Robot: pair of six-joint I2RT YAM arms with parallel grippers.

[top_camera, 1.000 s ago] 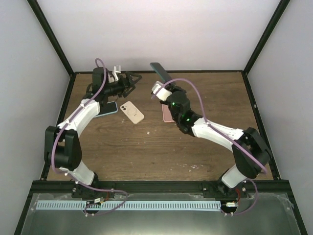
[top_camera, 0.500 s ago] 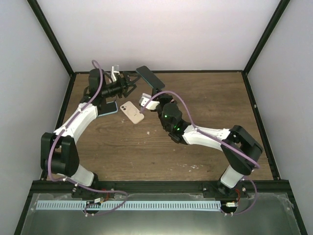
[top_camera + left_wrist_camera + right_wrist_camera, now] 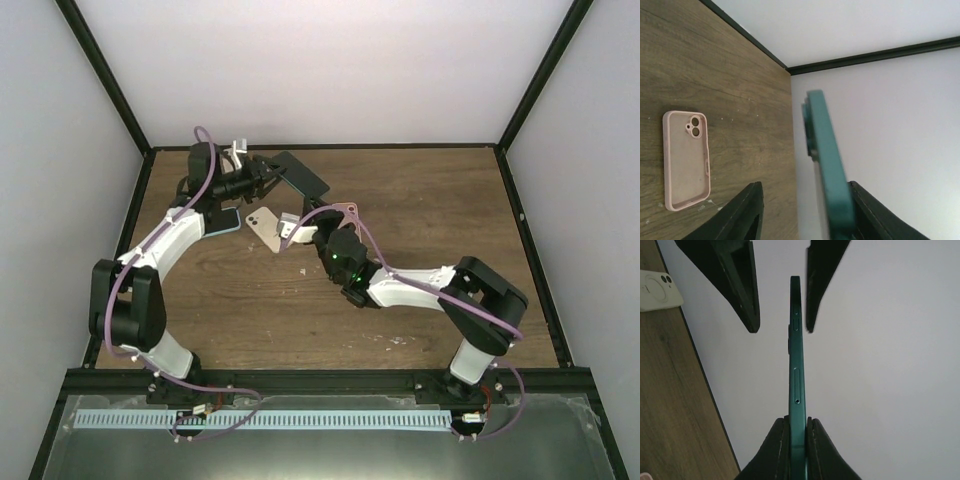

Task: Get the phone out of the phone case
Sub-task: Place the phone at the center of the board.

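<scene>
The dark green flat phone (image 3: 796,365) is up off the table. In my right wrist view I see it edge-on, running straight up the middle of the frame, side buttons and a small slot facing the lens. From this edge I cannot tell whether it wears a case or is bare.

My right gripper (image 3: 797,421) has it pinched at the bottom of that frame: both black fingers are pressed flat against the two faces, with nothing between them but the thickness of the phone.

My left gripper (image 3: 805,186) is about half open and closing. Its two black fingers stand on either side of the far end of the phone. The right wrist view shows a strip of white wall on each side of the edge, narrower on the right of the frame. So I read no contact there.

In the overhead view the two grippers meet at the upper left of the frame, over the brown wooden table (image 3: 430,200) near the back wall.

On the wood lie:
- a pale pink empty phone case (image 3: 686,160), hollow side up, at centre left of the left wrist view
- a cream rectangular phone (image 3: 262,226), camera side up, just below the grippers overhead
- a teal flat thing (image 3: 222,222), partly under the left arm
</scene>
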